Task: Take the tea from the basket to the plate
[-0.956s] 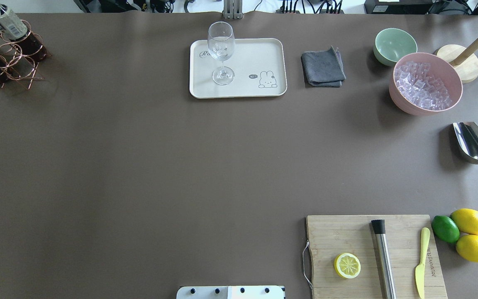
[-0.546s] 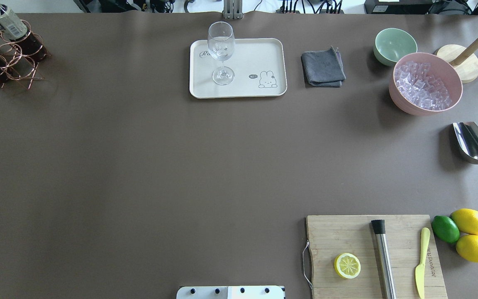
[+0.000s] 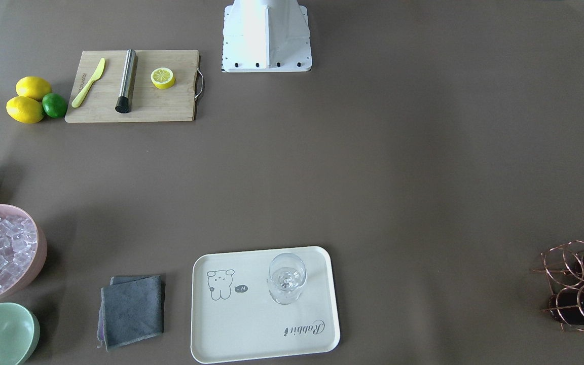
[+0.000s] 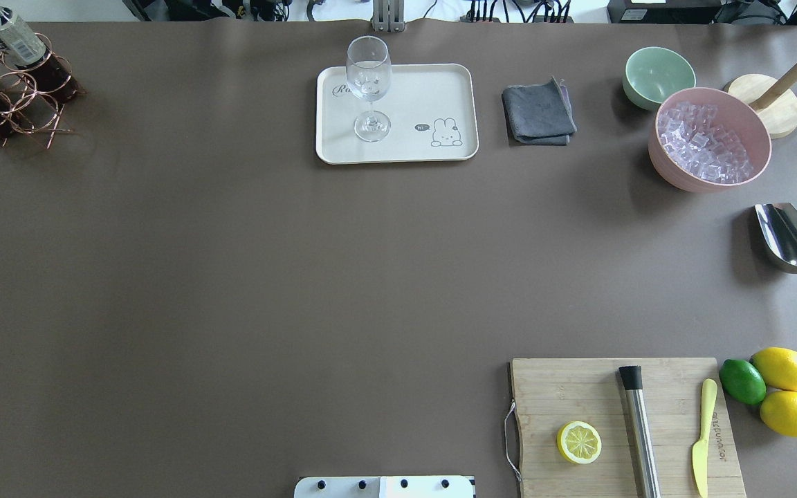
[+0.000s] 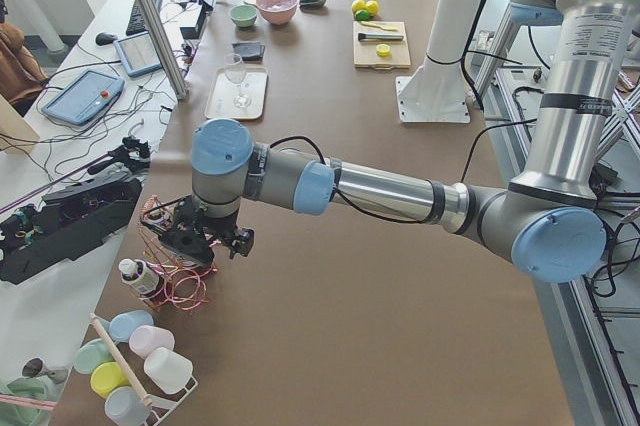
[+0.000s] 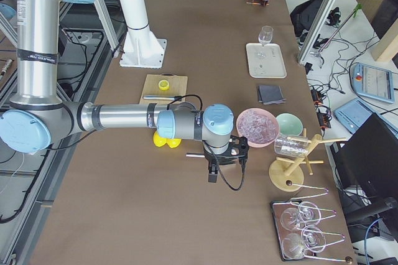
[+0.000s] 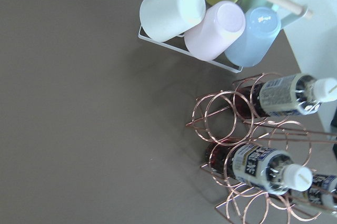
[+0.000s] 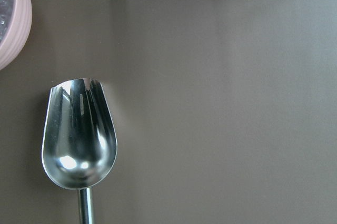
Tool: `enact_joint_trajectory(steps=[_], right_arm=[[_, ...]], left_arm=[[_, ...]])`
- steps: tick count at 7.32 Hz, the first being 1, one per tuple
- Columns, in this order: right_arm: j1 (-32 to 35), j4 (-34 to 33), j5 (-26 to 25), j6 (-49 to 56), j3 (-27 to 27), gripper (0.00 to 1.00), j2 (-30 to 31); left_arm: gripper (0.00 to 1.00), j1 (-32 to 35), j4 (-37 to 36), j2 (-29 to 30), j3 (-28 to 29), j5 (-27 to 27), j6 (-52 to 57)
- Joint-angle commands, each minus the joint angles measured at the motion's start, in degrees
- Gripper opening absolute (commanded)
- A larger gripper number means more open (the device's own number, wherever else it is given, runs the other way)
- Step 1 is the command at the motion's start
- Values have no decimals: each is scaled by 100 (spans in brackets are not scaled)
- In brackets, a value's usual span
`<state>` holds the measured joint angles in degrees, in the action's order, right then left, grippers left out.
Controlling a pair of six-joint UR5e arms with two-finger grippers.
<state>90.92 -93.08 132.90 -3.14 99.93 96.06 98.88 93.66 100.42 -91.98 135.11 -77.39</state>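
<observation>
Tea bottles (image 4: 14, 38) with white caps and dark liquid lie in the rose-gold wire basket (image 4: 14, 97) at the table's far left corner. The left wrist view shows three bottles (image 7: 284, 95) in the basket's rings (image 7: 221, 113). The cream plate (image 4: 426, 97) with the rabbit drawing is at the far middle and holds a clear glass (image 4: 369, 76). My left gripper (image 5: 205, 241) hovers just above the basket (image 5: 175, 276); it is open. My right gripper (image 6: 224, 153) hangs over the table near the pink bowl; it is open.
A rack of pastel cups (image 7: 210, 19) stands beside the basket. A grey cloth (image 4: 538, 114), mint bowl (image 4: 658, 75), pink bowl of ice (image 4: 758, 149) and steel scoop (image 8: 79, 134) are at the right. A cutting board (image 4: 557, 387) with a lemon half is near the robot.
</observation>
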Motion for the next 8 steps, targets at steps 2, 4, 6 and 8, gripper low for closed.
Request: enact_joint_trajectory(steps=[2, 4, 6, 8], right_arm=[[-4, 0, 8, 7, 9, 100, 9], [-4, 0, 17, 6, 17, 100, 9], [-4, 0, -36, 24, 53, 100, 9], [-4, 0, -19, 15, 35, 100, 9]], left_arm=[[97, -9, 536, 1152, 1170, -256, -1379], [97, -271, 1065, 1558, 1743, -266, -2460], [98, -491, 1486, 1612, 1824, -570, -3173], [98, -694, 1690, 1603, 1859, -652, -3466]])
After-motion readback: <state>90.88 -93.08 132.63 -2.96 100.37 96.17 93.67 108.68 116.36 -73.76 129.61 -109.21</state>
